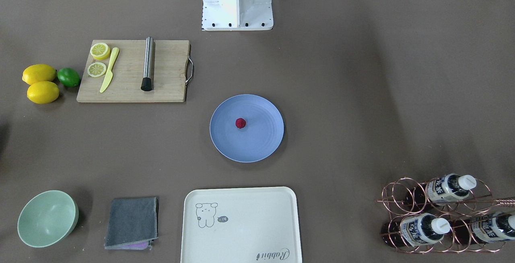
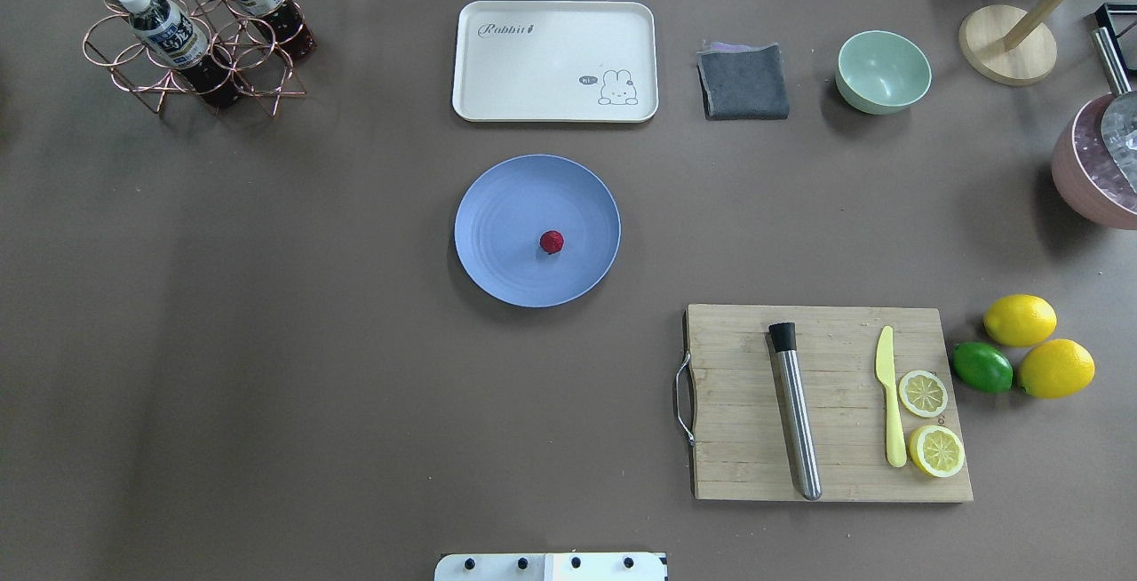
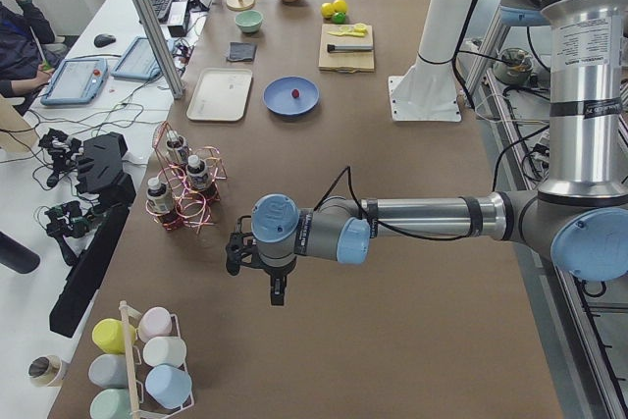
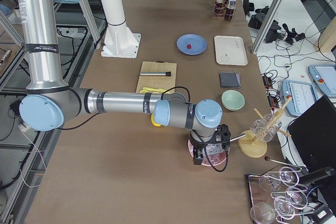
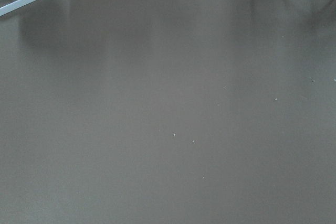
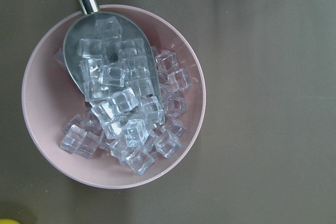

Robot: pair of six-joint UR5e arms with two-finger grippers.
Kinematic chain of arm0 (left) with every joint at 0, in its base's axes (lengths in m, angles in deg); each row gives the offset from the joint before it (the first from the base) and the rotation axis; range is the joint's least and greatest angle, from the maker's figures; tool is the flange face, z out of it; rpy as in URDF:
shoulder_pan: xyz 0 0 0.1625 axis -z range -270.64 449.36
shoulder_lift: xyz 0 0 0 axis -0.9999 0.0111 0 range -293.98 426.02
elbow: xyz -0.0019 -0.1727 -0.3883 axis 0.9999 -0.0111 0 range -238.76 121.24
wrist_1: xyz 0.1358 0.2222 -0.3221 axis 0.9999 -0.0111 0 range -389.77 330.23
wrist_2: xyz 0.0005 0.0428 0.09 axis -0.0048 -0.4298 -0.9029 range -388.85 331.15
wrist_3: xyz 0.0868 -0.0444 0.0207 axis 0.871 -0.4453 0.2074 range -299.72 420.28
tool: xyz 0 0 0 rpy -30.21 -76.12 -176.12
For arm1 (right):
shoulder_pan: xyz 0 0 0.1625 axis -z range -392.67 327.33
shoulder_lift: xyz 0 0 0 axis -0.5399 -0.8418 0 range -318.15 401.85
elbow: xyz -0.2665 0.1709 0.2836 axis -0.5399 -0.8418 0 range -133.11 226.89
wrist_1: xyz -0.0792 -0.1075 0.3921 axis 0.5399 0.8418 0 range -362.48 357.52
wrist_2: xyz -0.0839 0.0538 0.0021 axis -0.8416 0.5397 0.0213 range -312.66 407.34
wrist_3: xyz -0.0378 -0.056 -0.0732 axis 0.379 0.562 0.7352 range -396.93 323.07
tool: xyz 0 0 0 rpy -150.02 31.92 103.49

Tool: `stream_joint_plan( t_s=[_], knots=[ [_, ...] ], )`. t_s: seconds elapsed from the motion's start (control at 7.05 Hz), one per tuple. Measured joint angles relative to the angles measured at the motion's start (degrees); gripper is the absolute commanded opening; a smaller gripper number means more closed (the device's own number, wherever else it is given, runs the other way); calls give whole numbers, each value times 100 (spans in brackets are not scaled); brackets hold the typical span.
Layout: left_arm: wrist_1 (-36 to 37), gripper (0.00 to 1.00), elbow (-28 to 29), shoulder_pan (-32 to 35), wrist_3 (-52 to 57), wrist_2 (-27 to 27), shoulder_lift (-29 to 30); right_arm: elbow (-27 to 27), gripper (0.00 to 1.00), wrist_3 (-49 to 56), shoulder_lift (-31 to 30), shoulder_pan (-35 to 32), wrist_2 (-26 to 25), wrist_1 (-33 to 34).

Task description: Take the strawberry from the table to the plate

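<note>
The small dark-red strawberry [image 1: 240, 123] [image 2: 552, 242] lies on the round periwinkle-blue plate [image 1: 261, 142] [image 2: 497, 208], a little off its centre. The plate rests mid-table [image 2: 266, 341]. Neither gripper appears in the overhead or front views. The left gripper [image 3: 278, 291] shows only in the left side view, hanging over bare table far from the plate; I cannot tell whether it is open or shut. The right gripper [image 4: 209, 153] shows only in the right side view, above a pink bowl of ice [image 6: 113, 95]; its state I cannot tell either.
A cream tray [image 2: 555, 61], grey cloth [image 2: 743, 81] and mint bowl [image 2: 883, 71] line the far edge. A cutting board [image 2: 826, 403] holds a muddler, knife and lemon slices, with lemons and a lime [image 2: 981, 367] beside it. A copper bottle rack [image 2: 191, 30] stands far left.
</note>
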Motion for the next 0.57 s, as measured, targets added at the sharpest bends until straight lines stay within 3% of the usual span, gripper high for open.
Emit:
stream_joint_plan(
  t_s=[0.57],
  knots=[
    [7, 98, 17, 0, 3, -16, -16, -48, 100, -10, -161, 0, 18, -438]
  ],
)
